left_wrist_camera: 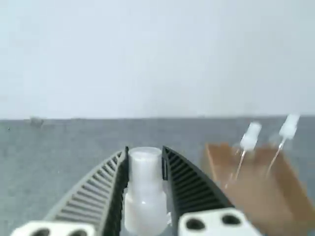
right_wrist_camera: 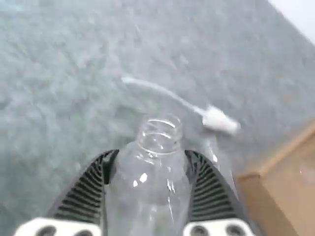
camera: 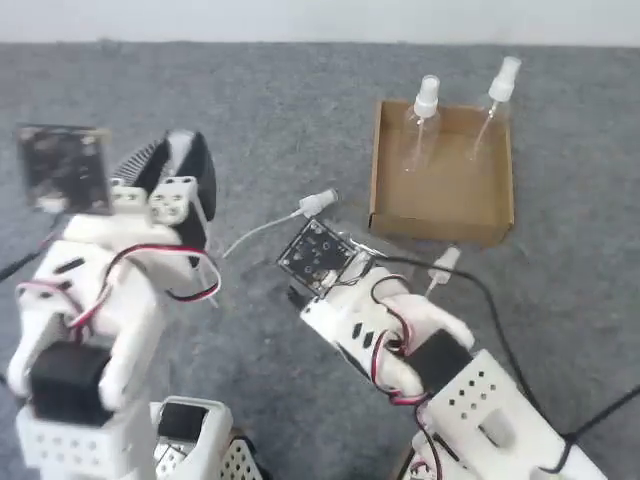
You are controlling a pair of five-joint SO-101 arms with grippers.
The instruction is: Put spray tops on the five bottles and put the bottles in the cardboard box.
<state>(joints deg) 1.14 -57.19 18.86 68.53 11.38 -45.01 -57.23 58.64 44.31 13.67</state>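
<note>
The ground is a grey carpet (camera: 300, 100), fuzzy all over, and behind it stands a plain white wall (camera: 320, 20). On the carpet, off to the right and close to the right gripper, sits the cardboard box (camera: 440, 225). It is open at the top. Inside it are two see-through bottles, a first bottle (camera: 420, 135) and a second bottle (camera: 488, 125). Both are near the back of the box, and both have white tops (camera: 428, 95) on. Near the box's front left corner a loose spray top (camera: 318, 203) lies on the carpet, and its thin tube trails away from the box. Another spray top (camera: 443, 263) lies just in front of the box's front wall. The left gripper (left_wrist_camera: 145, 150) is pinching a white spray top (left_wrist_camera: 144, 196) between its ribbed black fingers, with the narrow end poking out past the tips. The right gripper (right_wrist_camera: 150, 155) squeezes a clear bottle (right_wrist_camera: 152, 182) from both sides. Its mouth is open, with no top on. Beyond that open mouth lies the loose spray top, and a corner of the box is close by.
</note>
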